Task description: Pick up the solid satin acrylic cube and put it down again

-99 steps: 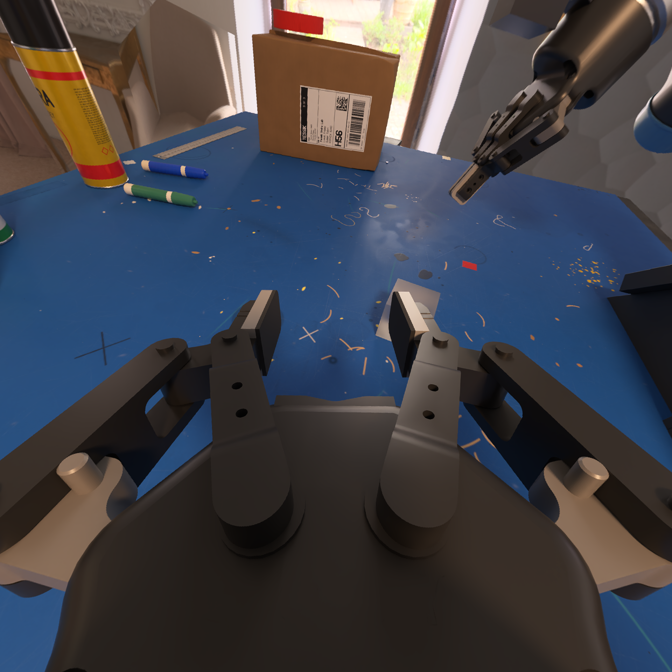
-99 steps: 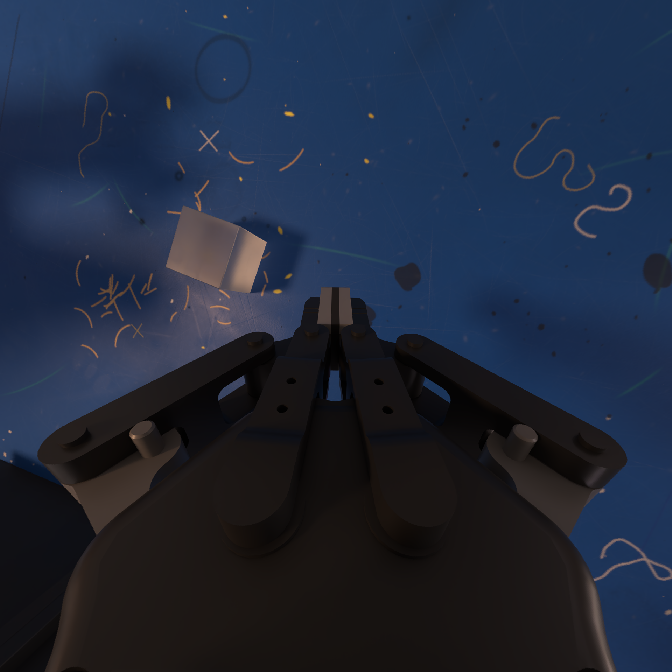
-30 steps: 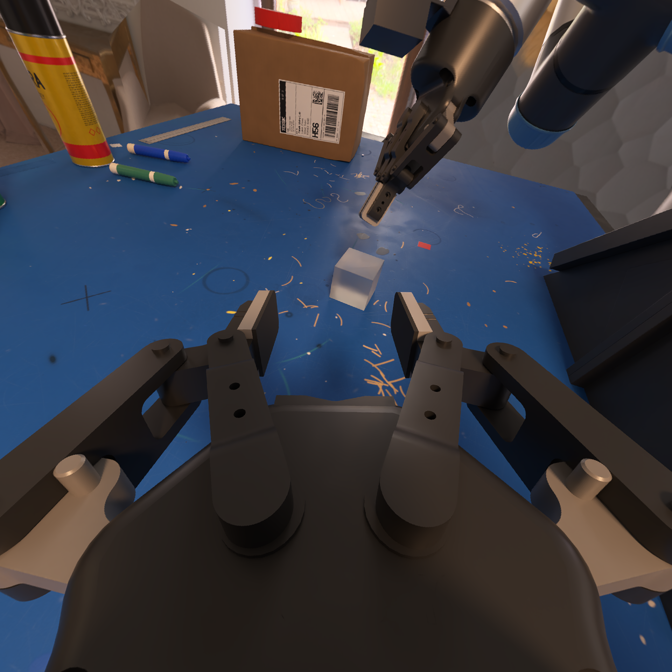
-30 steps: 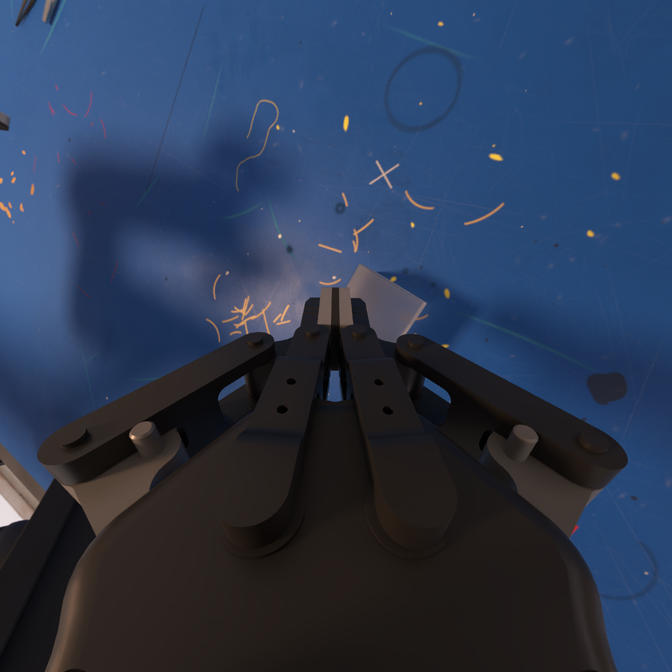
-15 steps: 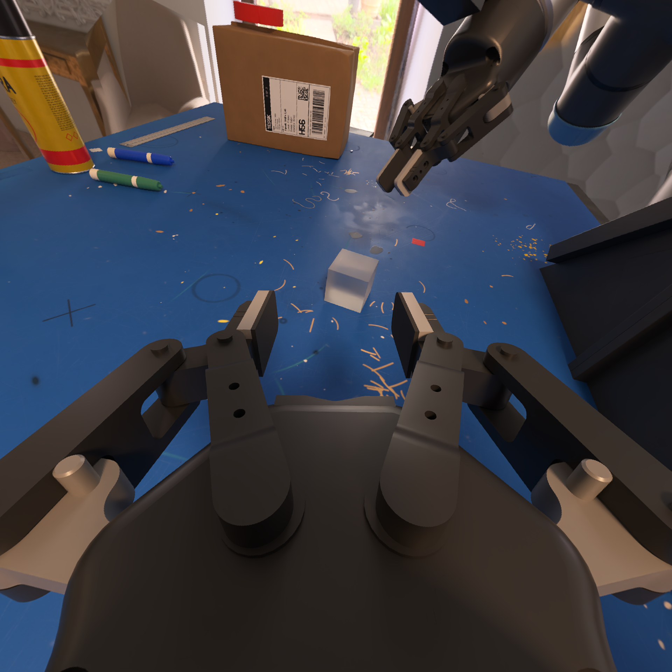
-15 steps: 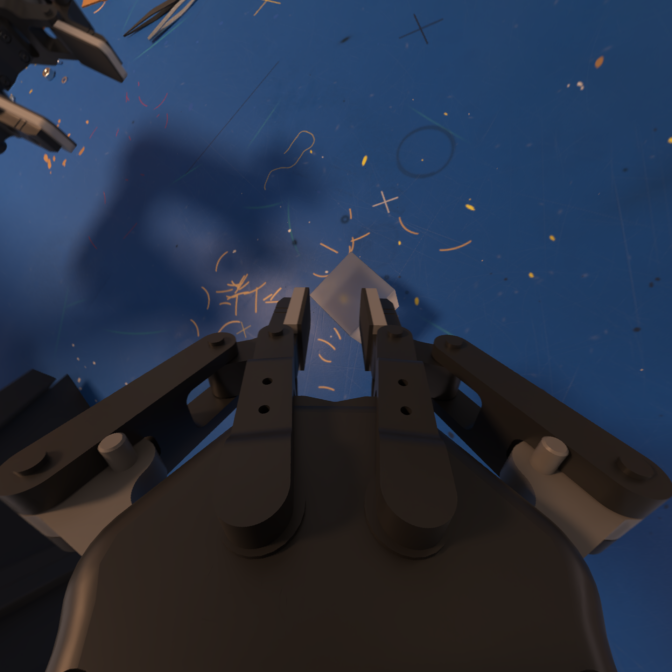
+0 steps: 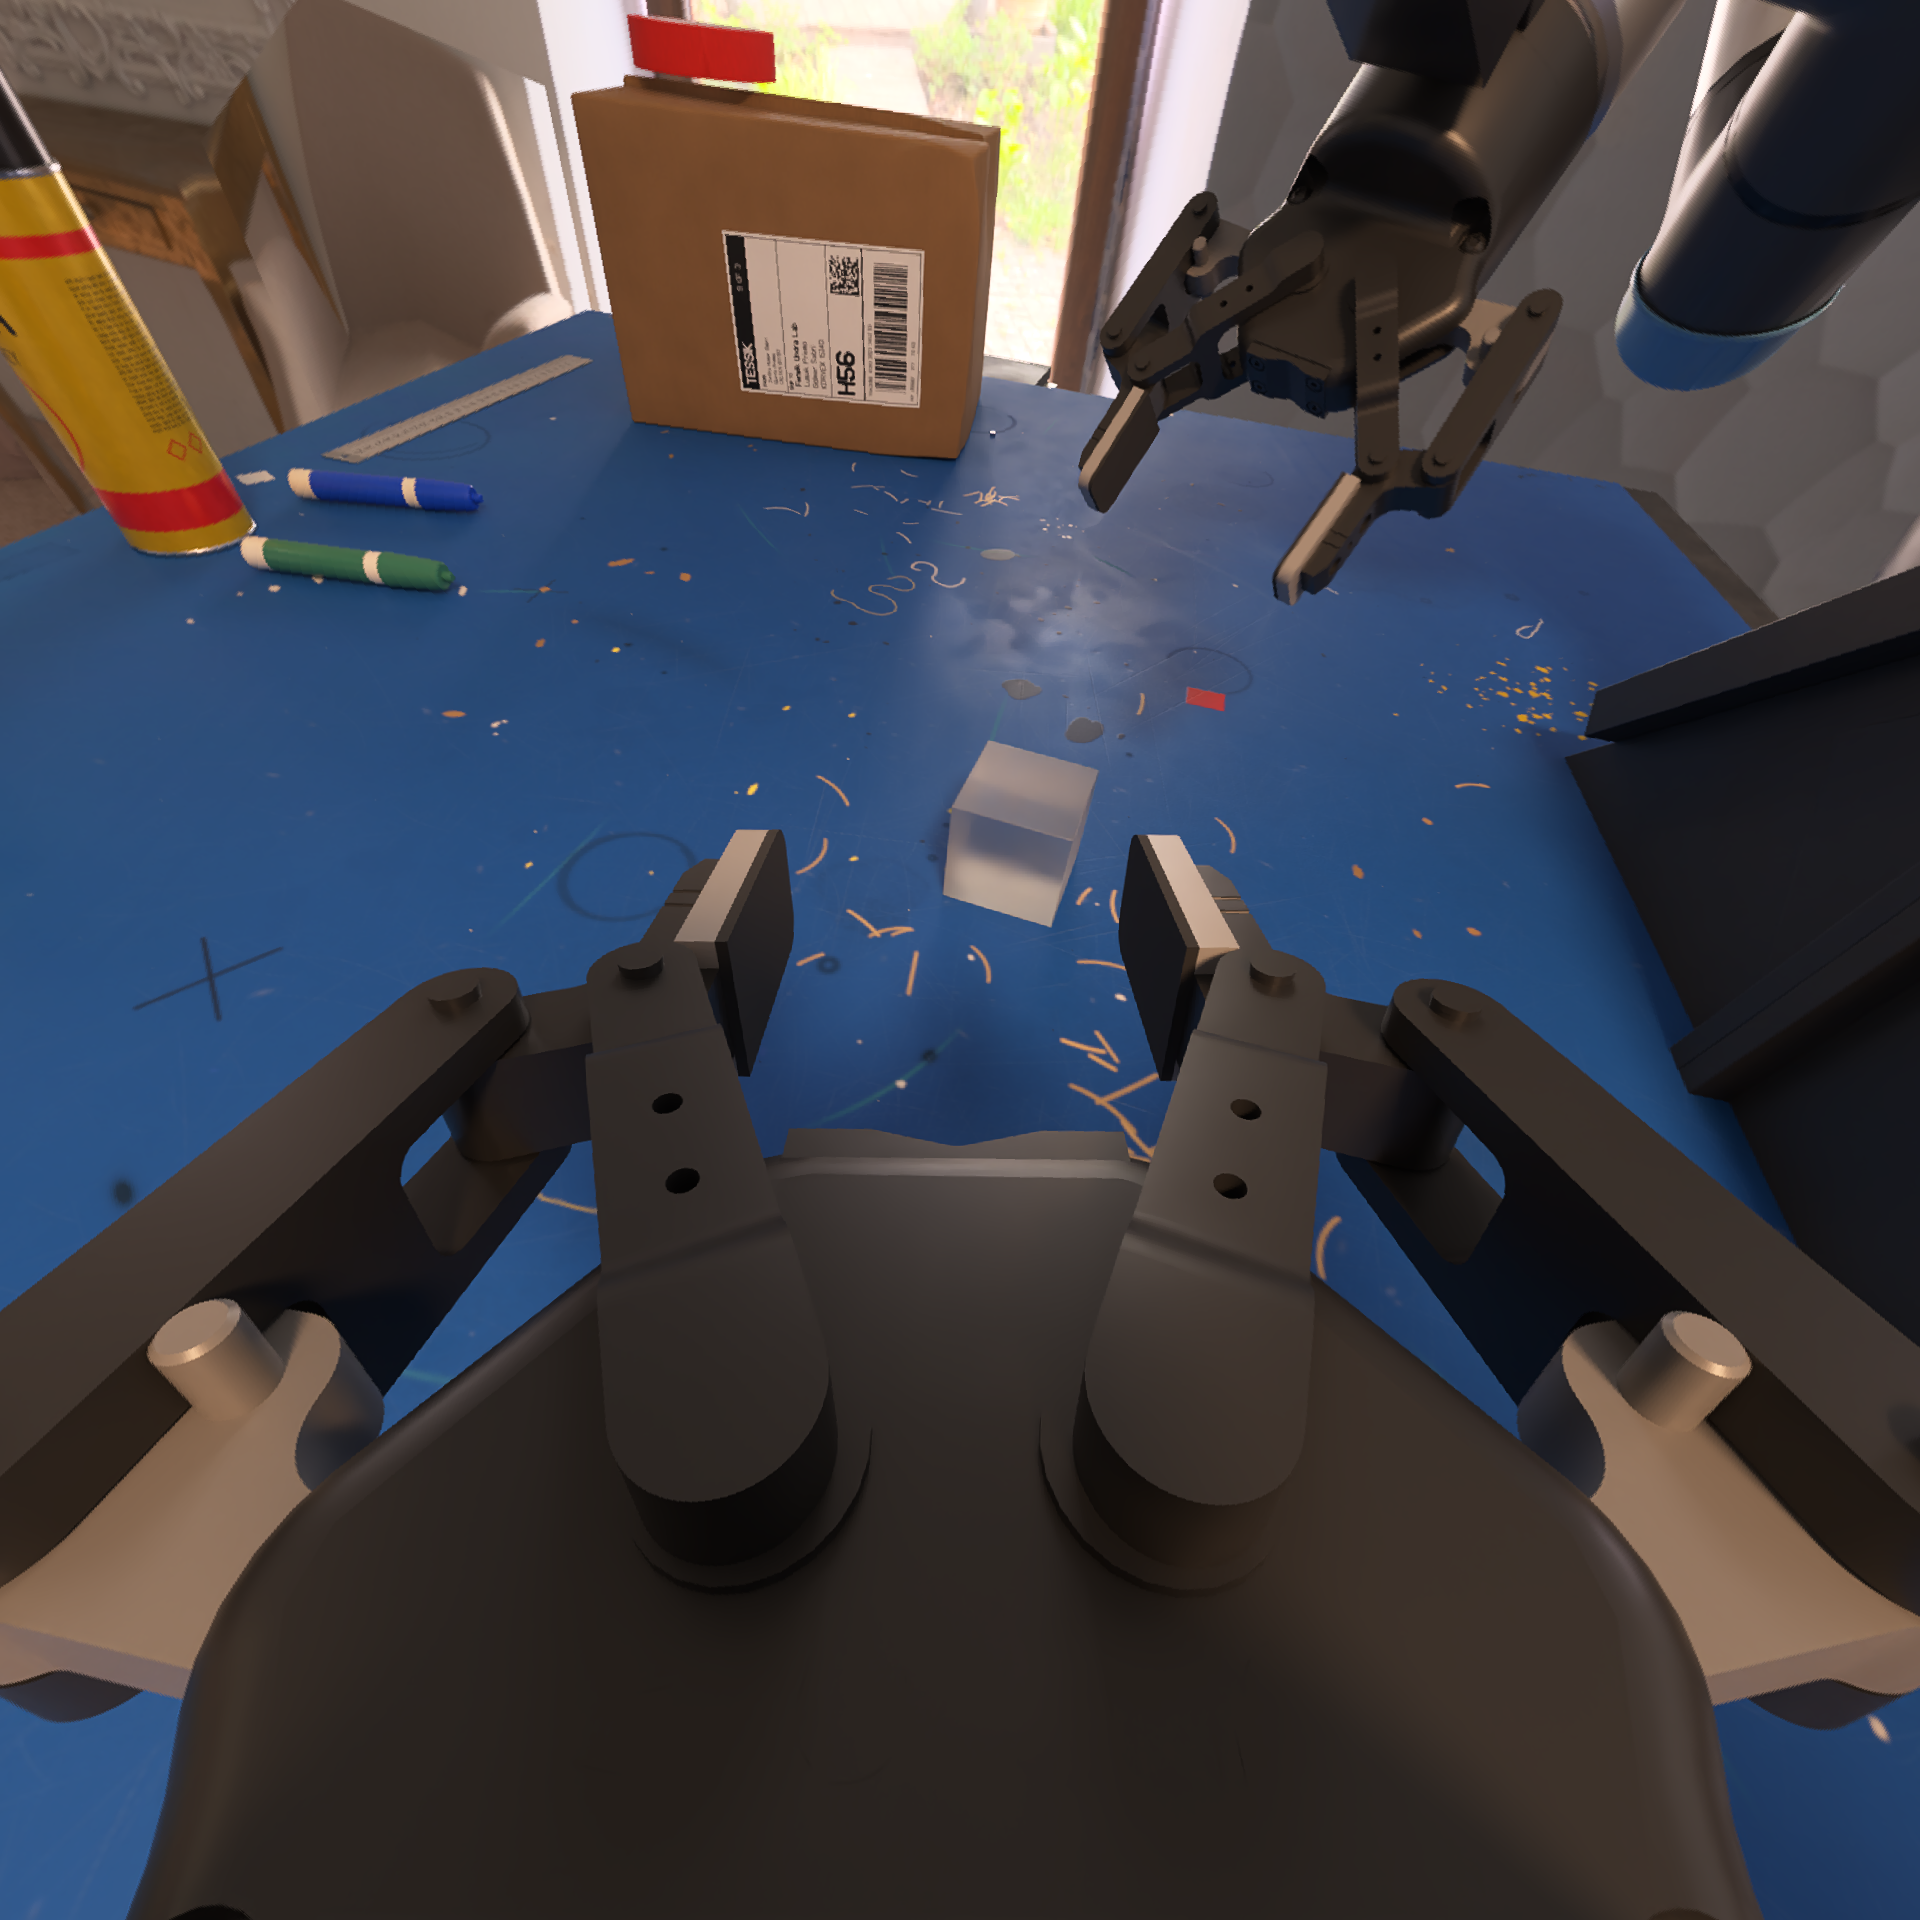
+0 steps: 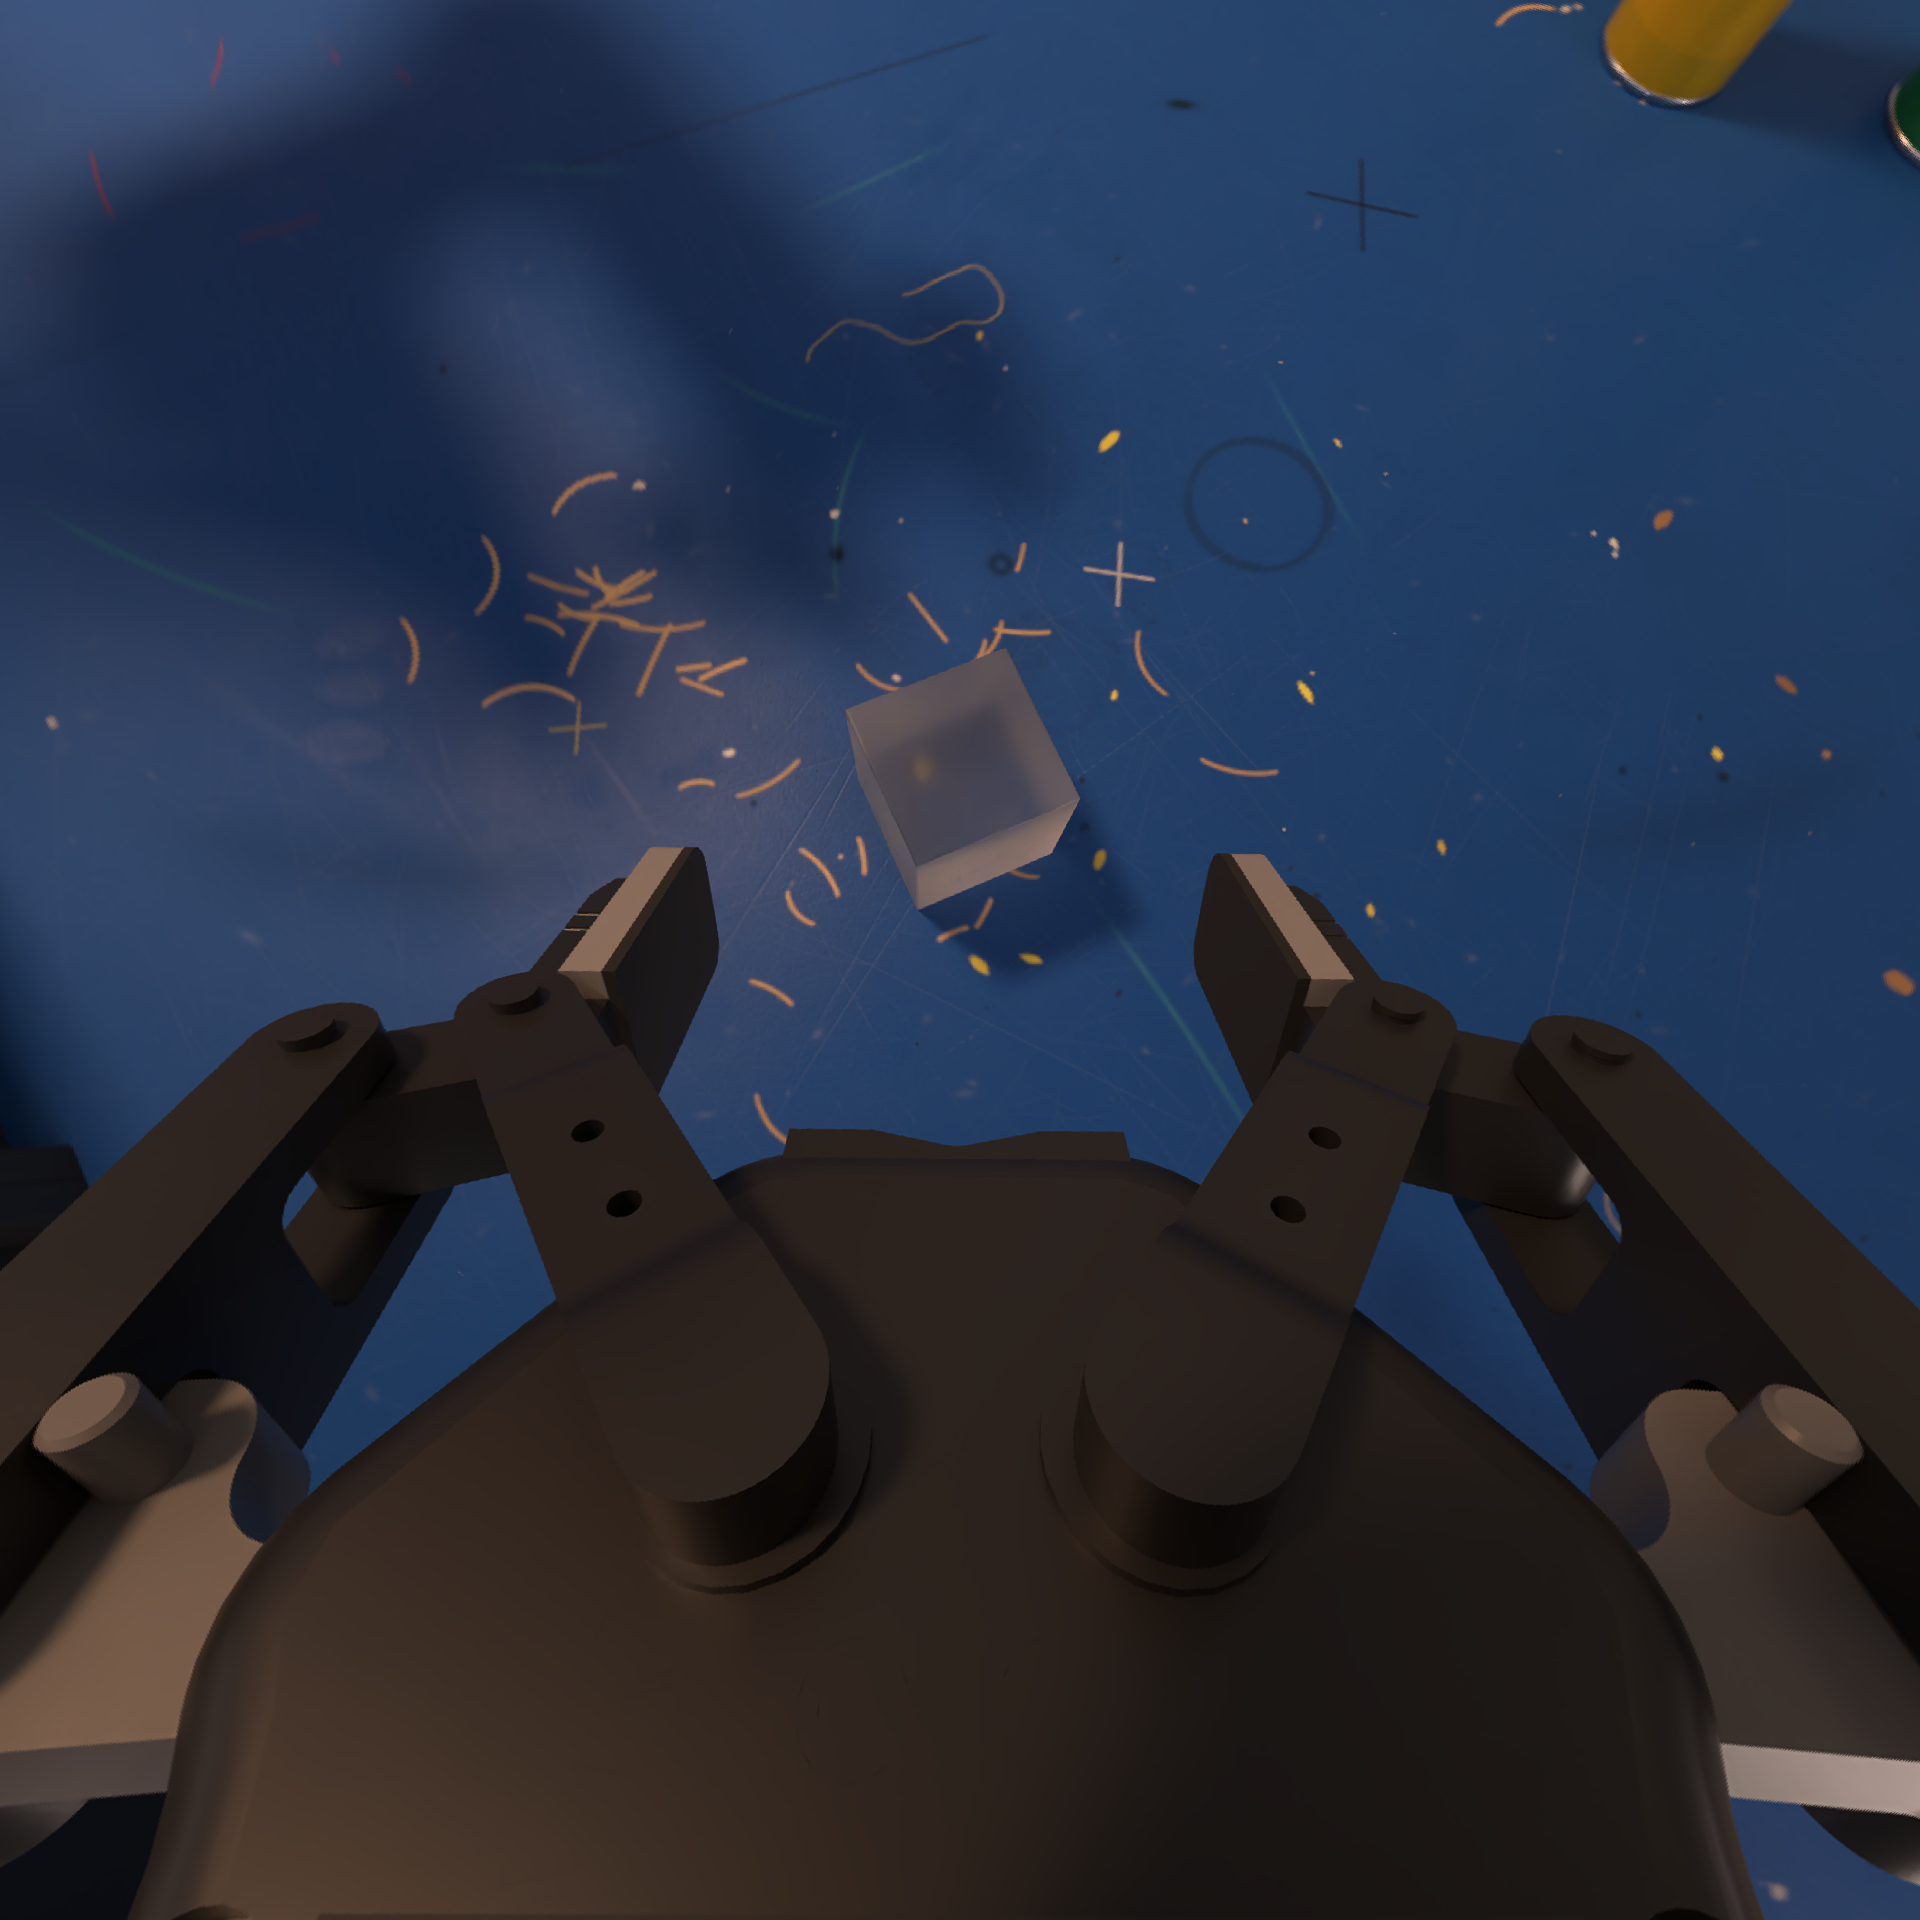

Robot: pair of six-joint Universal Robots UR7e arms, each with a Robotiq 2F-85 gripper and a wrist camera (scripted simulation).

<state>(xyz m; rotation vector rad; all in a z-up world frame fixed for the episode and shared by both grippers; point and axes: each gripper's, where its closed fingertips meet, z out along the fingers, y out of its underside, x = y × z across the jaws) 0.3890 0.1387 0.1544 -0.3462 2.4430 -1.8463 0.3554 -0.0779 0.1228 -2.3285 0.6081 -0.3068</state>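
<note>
1. Fingers [image 7: 750,914] of the left gripper [image 7: 951,935] stand parted and hold nothing; their pads are flat, dark and matte.
2. Just beyond the right pad, the frosted, translucent acrylic cube [image 7: 1013,834] sits on the scuffed blue table [image 7: 416,727], touching neither finger.
3. Beyond the cube, the right gripper [image 7: 1195,530] hangs above the table, jaws spread wide and empty.
4. Farther behind the cube stands a closed brown cardboard box [image 7: 790,270] bearing a white label; its contents are hidden.
5. Left of the cube lie a green marker [image 7: 348,562] and a blue marker [image 7: 384,488], beside a glossy yellow can [image 7: 94,353].
6. From the right wrist, the right gripper [image 8: 956,914] is wide open and empty; the cube [image 8: 961,774] rests on the table [image 8: 1455,935] just ahead, between the fingertips' lines, sharp-edged and cloudy.
</note>
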